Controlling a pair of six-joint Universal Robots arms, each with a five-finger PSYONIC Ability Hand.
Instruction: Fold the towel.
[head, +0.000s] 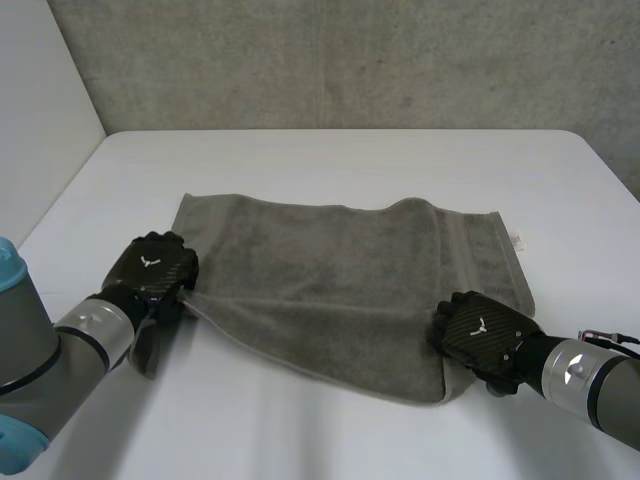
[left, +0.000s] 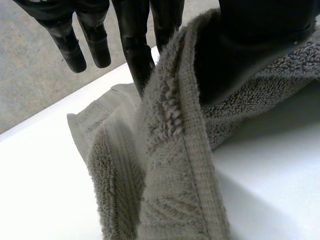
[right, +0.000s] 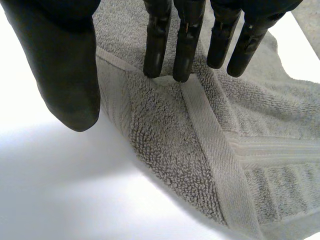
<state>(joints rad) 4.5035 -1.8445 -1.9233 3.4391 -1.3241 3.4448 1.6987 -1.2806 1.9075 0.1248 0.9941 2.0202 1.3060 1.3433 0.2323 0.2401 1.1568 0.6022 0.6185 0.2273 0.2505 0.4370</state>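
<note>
While the left hand (head: 152, 266) pinches the towel's (head: 340, 290) near-left corner, the right hand (head: 480, 328) just rests straight fingers (right: 156, 45) on its near-right corner.

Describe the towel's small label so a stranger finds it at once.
A grey towel lies on the white table. Near its far corner on the robot's right, a small label sticks out sideways, paler than the cloth.

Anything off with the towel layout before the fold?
The towel lies askew to the table edge, and its far edge humps up right of middle, so it isn't flat. The left hand pinches the near-left corner, raised; the right hand rests straight fingers on the near-right corner. No damage visible.
</note>
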